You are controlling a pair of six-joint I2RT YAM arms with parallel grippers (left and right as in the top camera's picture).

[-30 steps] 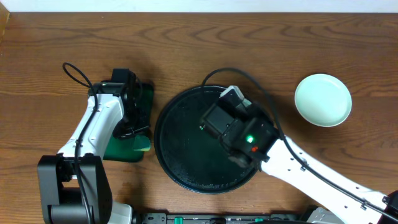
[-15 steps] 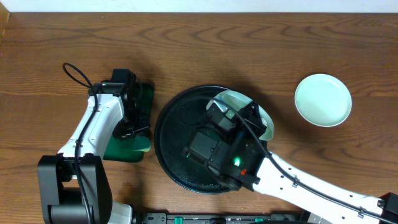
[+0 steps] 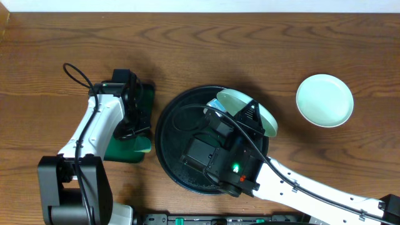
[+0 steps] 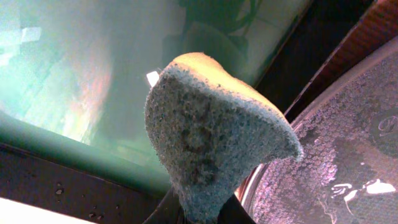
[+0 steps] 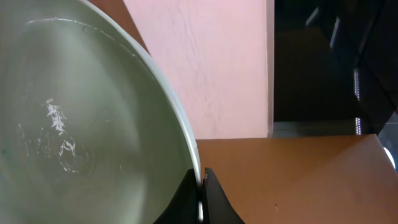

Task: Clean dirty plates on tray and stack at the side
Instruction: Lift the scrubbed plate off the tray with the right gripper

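Right tool (image 5: 200, 190) is pinched tight on the rim of one plate (image 5: 81, 124), a finger on either side of the edge. The plate is tipped up on a slant over the far-right part of the black tray (image 3: 170, 147), not lying in it. Its face shows wet streaks. We can't make out a clear teal smear, tho only part of it is in view.

Left tool (image 4: 202, 216) is clamped on a sponge (image 4: 211, 137), over the green tray (image 3: 119, 151), just left of the black tray & apart from the lifted plate. A second plate (image 3: 324, 100) lies flat on the bench (image 3: 250, 37) well to the right & looks clean. We see no third one.

Step, as we read it: this plate is prob. btwn wipe & stacking. If it's clean, nxt move = swing it right, level it, lower it centred onto the second plate, then let go. If there are smears on the hidden part, the sponge has to come across first while we hold the rim steady. Thin rim pinch + wet surface, so go slow or it may slip or swivel.
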